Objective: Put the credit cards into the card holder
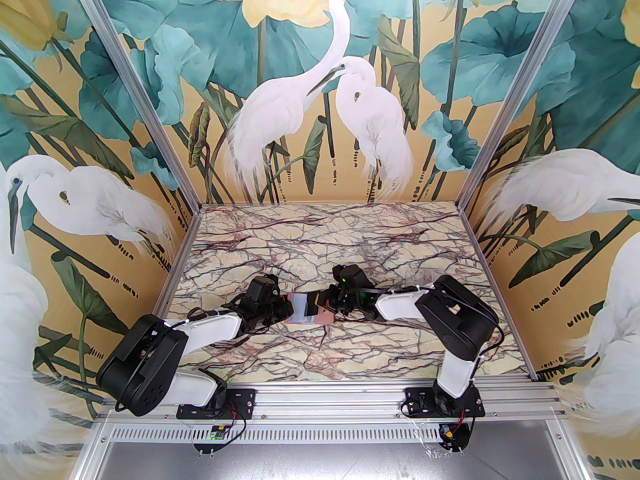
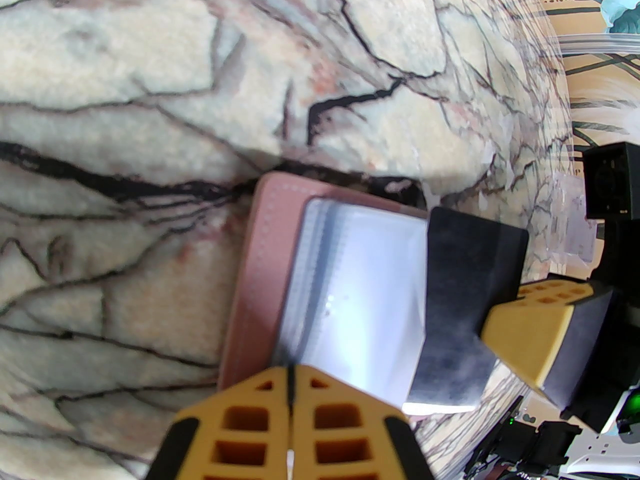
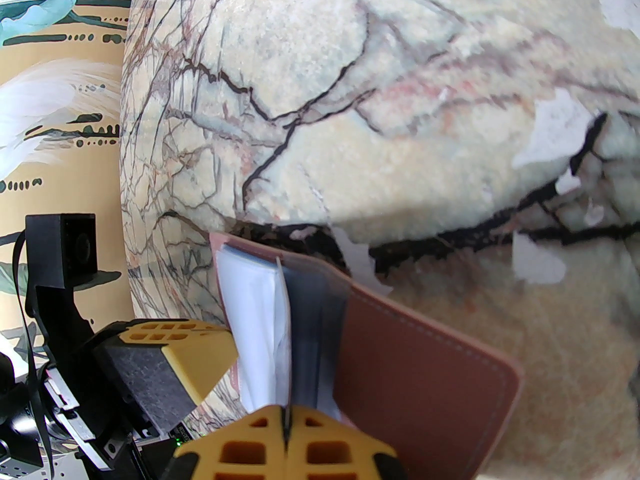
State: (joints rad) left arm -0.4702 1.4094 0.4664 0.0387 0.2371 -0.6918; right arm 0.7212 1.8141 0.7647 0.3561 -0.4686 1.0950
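Note:
The card holder [image 1: 320,318] lies open in the middle of the table, dusty pink outside [image 2: 260,268] with pale shiny sleeves inside [image 2: 360,288]. My left gripper [image 2: 291,368] is shut on the near edge of those sleeves and sits at the holder's left side [image 1: 286,309]. My right gripper [image 3: 286,410] is shut on a dark grey-blue credit card [image 2: 465,278], which I see edge-on in the right wrist view. One end of the card overlaps the holder's middle at the sleeves. The holder's pink flap [image 3: 425,358] slopes up beside the card.
Faint see-through cards [image 2: 572,223] lie on the marble-patterned table [image 1: 320,248] beyond the right gripper. Painted walls close in the left, back and right. An aluminium rail [image 1: 320,393] with both arm bases runs along the near edge.

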